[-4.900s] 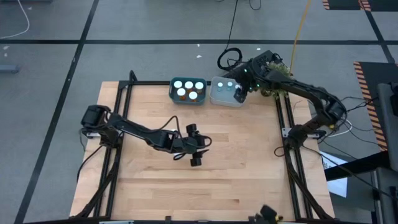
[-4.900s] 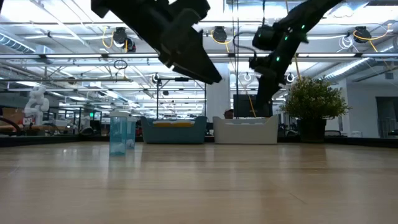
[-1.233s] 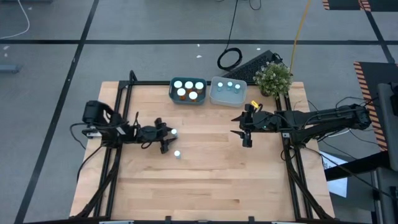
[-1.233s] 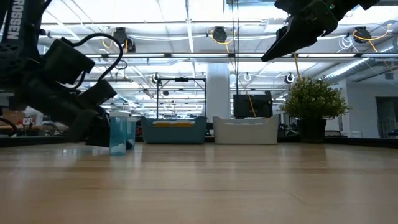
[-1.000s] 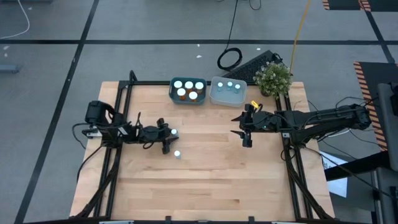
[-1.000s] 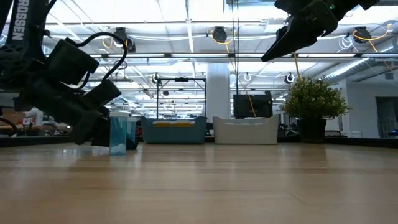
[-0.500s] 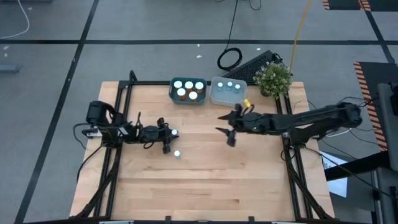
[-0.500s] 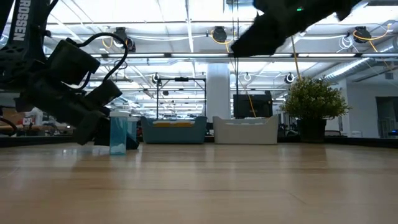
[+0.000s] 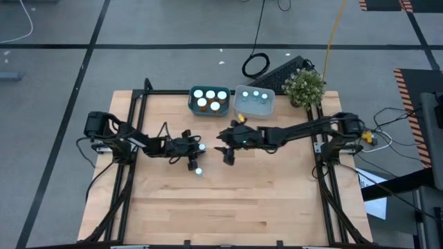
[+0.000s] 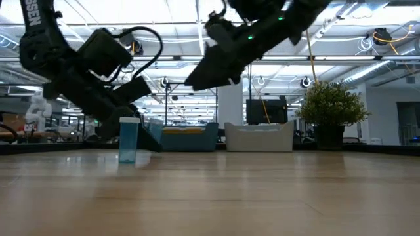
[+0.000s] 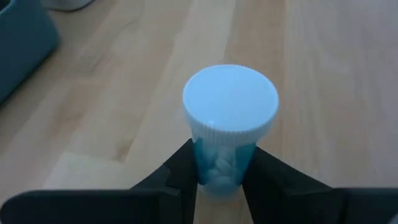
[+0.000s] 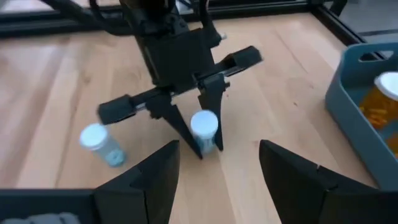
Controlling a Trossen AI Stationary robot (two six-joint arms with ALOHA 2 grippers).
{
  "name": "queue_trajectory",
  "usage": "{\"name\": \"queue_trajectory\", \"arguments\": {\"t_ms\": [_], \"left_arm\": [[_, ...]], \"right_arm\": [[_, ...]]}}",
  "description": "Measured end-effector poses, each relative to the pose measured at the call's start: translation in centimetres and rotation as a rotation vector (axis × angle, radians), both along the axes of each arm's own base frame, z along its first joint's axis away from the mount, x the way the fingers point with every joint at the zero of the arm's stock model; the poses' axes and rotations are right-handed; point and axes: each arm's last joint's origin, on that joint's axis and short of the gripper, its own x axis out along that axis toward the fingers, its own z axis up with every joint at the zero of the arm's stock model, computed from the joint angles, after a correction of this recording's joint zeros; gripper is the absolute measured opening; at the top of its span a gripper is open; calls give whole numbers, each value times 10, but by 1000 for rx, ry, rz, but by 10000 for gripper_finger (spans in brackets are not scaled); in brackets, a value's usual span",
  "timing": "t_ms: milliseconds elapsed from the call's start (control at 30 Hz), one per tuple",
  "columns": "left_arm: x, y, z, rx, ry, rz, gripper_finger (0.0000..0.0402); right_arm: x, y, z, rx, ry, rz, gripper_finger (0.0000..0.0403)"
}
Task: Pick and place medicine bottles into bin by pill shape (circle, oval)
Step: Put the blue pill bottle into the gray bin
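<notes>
1. Table [image 9: 235, 200]: a pale wooden top inside a black frame; every place below is given relative to the blue bin.
2. Blue bin [image 9: 209, 100]: it stands at the table's far edge and holds orange bottles [image 9: 202, 104] with white caps.
3. Clear bin [image 9: 254, 102]: it stands just beside the blue bin, on the side toward the plant [image 9: 303, 86], and holds pale-blue bottles [image 9: 255, 97].
4. Left gripper [image 9: 194, 147]: it sits nearer the front of the table than the blue bin, with its jaws pinching a bottle.
5. Held bottle [image 11: 229, 124]: pale blue with a white cap, upright between the two fingers [image 11: 184, 168]; white pills show through its wall.
6. Second bottle [image 9: 198, 171]: pale blue with a white cap, it stands free on the table, just in front of the held one and farther from the blue bin.
7. Right gripper [image 9: 227, 153]: it hangs above the table in front of the blue bin, near the left gripper, with its jaws spread and nothing between them.
</notes>
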Motion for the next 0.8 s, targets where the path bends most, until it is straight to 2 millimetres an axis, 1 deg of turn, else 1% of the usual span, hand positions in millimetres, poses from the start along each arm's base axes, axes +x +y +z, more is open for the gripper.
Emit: {"name": "queue_trajectory", "arguments": {"t_ms": [100, 200, 300, 467, 733, 800], "left_arm": [[13, -3, 8, 13, 26, -21, 104], [23, -5, 15, 26, 48, -42, 104], [30, -7, 21, 37, 48, -54, 104], [36, -6, 26, 51, 43, -62, 104], [37, -6, 27, 58, 45, -67, 104], [37, -6, 27, 57, 44, -66, 104]], "right_arm": [[14, -2, -5, -19, 15, 28, 224], [24, -5, -11, 2, 12, 59, 238], [26, -8, -17, 12, 27, 63, 250], [27, -8, -22, 2, 45, 94, 256], [28, -8, -21, -22, 31, 107, 243], [30, -8, -25, -25, 31, 109, 243]]}}
